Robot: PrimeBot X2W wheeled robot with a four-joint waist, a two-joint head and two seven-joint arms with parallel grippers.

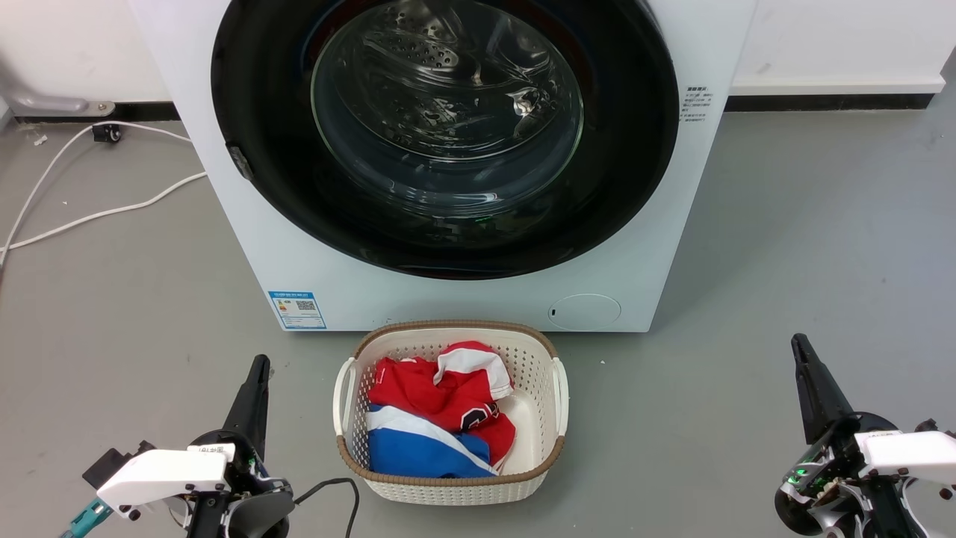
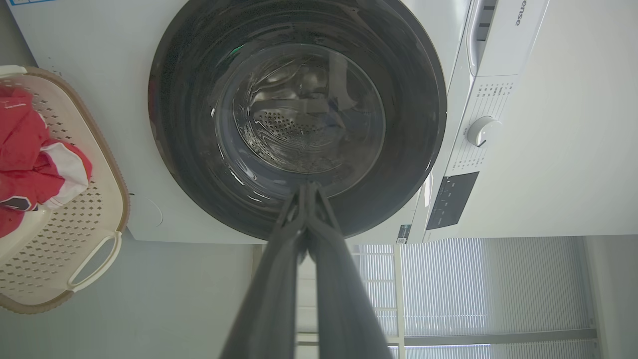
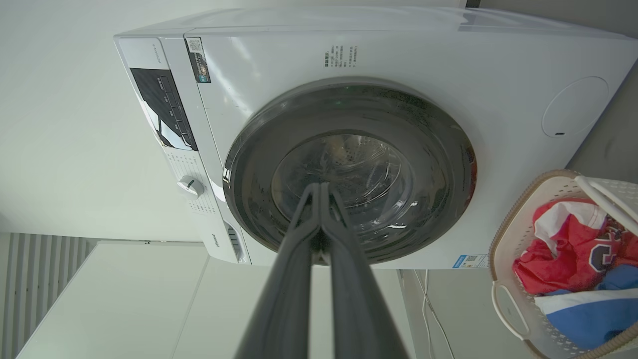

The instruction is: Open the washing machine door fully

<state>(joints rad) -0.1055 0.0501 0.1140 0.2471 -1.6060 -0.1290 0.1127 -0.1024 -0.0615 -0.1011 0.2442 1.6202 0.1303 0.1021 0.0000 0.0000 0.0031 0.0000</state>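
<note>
Facing the washing machine (image 1: pixel 246 254), I see the washing machine door (image 1: pixel 446 127) lying flat against the machine's front. Its glossy black ring spans nearly the whole width, and the steel drum shows through the bulging glass centre. Both wrist cameras show the door's rim meeting the white front all the way round, so the door is closed.

My left end effector (image 1: pixel 259 365) hangs well short of the machine, out in front of the corner that carries the blue sticker (image 1: pixel 297 309). Its two dark fingers are clenched together on nothing and point toward the door. My right end effector (image 1: pixel 799 344) hangs just as far back, out beyond the corner with the small round flap (image 1: pixel 584 311). It is likewise pinched closed and empty, and its tips line up with the glass in its own wrist camera.

A pale basket (image 1: pixel 455 326) sits on the floor (image 1: pixel 784 246) right in front of the machine, between my two end effectors. I cannot tell whether it touches the machine's base. Crumpled red, white and blue clothes (image 1: pixel 433 396) lie inside it. A white cable (image 1: pixel 89 217) trails across the floor beside the machine's sticker side.
</note>
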